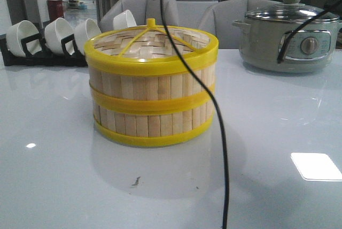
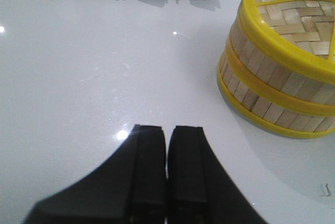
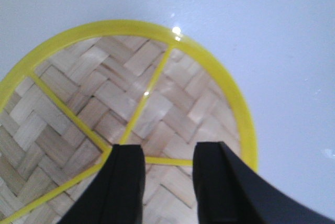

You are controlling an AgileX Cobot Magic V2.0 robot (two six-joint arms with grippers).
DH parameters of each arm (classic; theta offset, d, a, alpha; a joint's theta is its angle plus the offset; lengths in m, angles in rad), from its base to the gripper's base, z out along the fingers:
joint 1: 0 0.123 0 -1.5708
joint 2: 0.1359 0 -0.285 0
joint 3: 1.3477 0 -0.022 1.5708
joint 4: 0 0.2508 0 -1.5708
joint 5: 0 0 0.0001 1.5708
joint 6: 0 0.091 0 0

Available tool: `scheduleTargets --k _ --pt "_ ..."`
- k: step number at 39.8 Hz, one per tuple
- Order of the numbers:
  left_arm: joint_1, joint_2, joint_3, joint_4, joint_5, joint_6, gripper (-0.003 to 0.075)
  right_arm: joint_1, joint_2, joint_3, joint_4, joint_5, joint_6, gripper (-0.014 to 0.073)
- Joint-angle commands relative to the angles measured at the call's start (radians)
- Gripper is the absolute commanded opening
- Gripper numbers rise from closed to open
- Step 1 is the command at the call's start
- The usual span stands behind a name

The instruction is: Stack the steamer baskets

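Steamer baskets (image 1: 152, 100) sit as a two-tier stack near the middle of the counter (image 1: 53, 175), lower tier on the glossy surface, upper tier seated on it, and a flat woven lid (image 1: 152, 47) with a yellow knob (image 1: 151, 23) closing the top. We judge the stacking itself essentially complete. Right tool (image 3: 167, 169) hangs directly above the lid, jaws parted and empty, straddling the hub where the yellow spokes meet; whether the fingertips touch the weave we cannot tell. Left tool (image 2: 167, 150) is off to the side of the stack, low over bare counter, jaws pressed together with nothing between them. Main risk as we read it: if the right tool descends or drifts sideways while this near the knob, it could catch a spoke or the knob and drag the lid off, or shove the upper tier out of register with the lower. A black cable (image 1: 216, 132) hangs across the front of the stack; arm motion could sweep it against the rim. The smooth counter offers little friction, so any nudge may slide the whole stack toward the grey-green pot (image 1: 288, 39) or the bowl rack (image 1: 48, 44).
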Motion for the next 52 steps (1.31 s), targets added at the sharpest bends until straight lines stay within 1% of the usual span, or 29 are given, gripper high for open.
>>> scheduleTargets --k 1,6,10,21,22,27,35,39,46,52 --pt "-0.003 -0.002 -0.031 -0.001 -0.083 -0.003 0.0086 -0.047 -0.146 -0.006 -0.030 -0.085 -0.001 0.0346" --pt "-0.003 -0.002 -0.031 -0.001 -0.083 -0.003 0.0086 -0.117 -0.270 0.100 -0.030 -0.150 -0.001 0.0346" --pt "-0.003 -0.002 -0.031 -0.001 -0.083 -0.003 0.0086 -0.197 -0.401 0.249 -0.030 -0.245 -0.001 0.0346" --pt "-0.003 -0.002 -0.031 -0.001 -0.083 -0.003 0.0086 -0.447 -0.840 0.826 -0.019 -0.619 -0.001 0.0346" --pt "-0.003 -0.002 -0.031 -0.001 -0.083 -0.003 0.0086 -0.470 -0.885 0.901 -0.019 -0.652 -0.001 0.0346" --pt "-0.003 -0.002 -0.031 -0.001 -0.083 -0.003 0.0086 -0.548 -1.079 1.158 -0.019 -0.787 -0.001 0.0345" --pt "-0.003 -0.002 -0.031 -0.001 -0.083 -0.003 0.0086 -0.598 -1.362 1.508 -0.019 -0.945 -0.001 0.0345" --pt "-0.003 -0.002 -0.031 -0.001 -0.083 -0.003 0.0086 -0.600 -1.466 1.651 -0.019 -0.986 -0.001 0.0345" --pt "-0.003 -0.002 -0.031 -0.001 -0.083 -0.003 0.0086 -0.600 -1.594 1.842 -0.019 -1.011 -0.001 0.0345" --pt "-0.003 -0.002 -0.031 -0.001 -0.083 -0.003 0.0086 -0.600 -1.662 1.937 -0.019 -1.032 -0.001 0.0345"
